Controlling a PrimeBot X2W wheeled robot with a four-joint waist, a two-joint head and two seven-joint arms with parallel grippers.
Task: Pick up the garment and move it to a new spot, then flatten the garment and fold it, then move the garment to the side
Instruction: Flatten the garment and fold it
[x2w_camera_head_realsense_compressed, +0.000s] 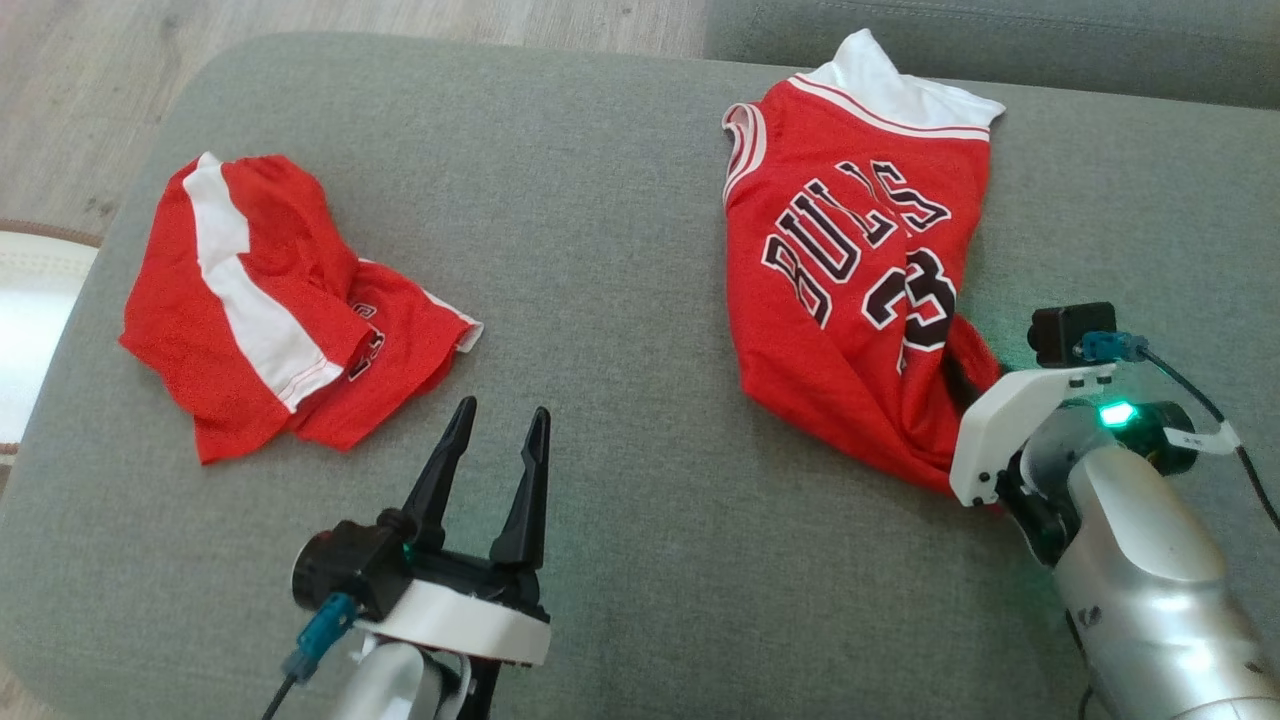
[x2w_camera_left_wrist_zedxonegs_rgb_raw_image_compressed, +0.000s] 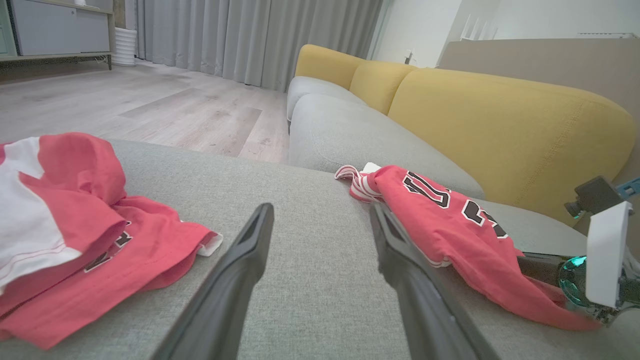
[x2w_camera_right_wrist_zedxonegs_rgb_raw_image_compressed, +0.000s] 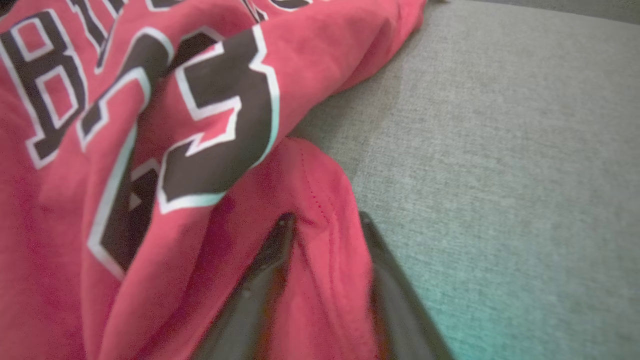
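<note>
Left hand (x2w_camera_head_realsense_compressed: 503, 408) sits nearest in head view, fingers (x2w_camera_head_realsense_compressed: 445, 460) wide, holding nothing, over grey sofa (x2w_camera_head_realsense_compressed: 640, 250); jersey (x2w_camera_head_realsense_compressed: 850, 300) lies crumpled to its right. Left wrist view: same spread, jersey beyond one finger. Right wrist view: right hand (x2w_camera_right_wrist_zedxonegs_rgb_raw_image_compressed: 325, 220) straddles a jersey fold, fingers part-narrowed w/ cloth between; can't tell if pinched. Looks like straightening step; next needs brief pinch, then pull & release.

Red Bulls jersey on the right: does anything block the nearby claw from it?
Nothing visible does: a fold of the red Bulls jersey lies between the dark fingers of the right gripper, on the grey fabric cushion.
</note>
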